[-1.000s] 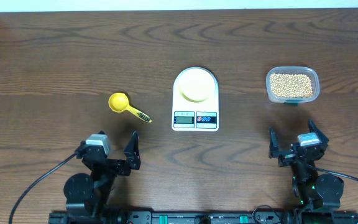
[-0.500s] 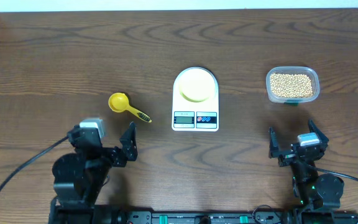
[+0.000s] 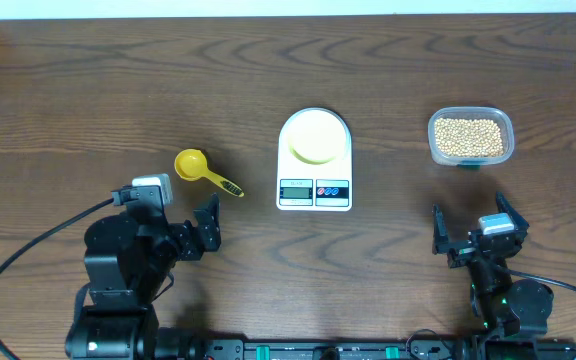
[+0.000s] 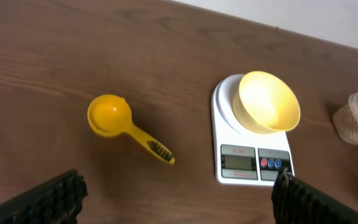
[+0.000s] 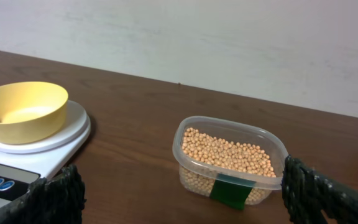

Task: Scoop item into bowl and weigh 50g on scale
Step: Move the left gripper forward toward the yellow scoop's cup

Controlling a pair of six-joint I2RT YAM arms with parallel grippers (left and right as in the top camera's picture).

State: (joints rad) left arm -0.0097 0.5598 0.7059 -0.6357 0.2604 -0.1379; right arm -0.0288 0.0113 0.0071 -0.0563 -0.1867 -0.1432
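Note:
The white scale sits mid-table with the pale yellow bowl on its round platform; the bowl looks empty. The tan beans fill a clear tub at the right, also in the right wrist view as beans. A bright yellow measuring spoon lies left of the scale. My left gripper is open, just short of the spoon, nothing between its fingers. My right gripper is open in front of the tub, holding nothing.
The clear tub has a green label on its near wall. The scale's display and buttons face the arms. The table's far edge meets a white wall. Cables trail by both arm bases.
My left arm has lifted and edged forward toward the measuring spoon. The right arm, scale, bowl and tub have not moved.

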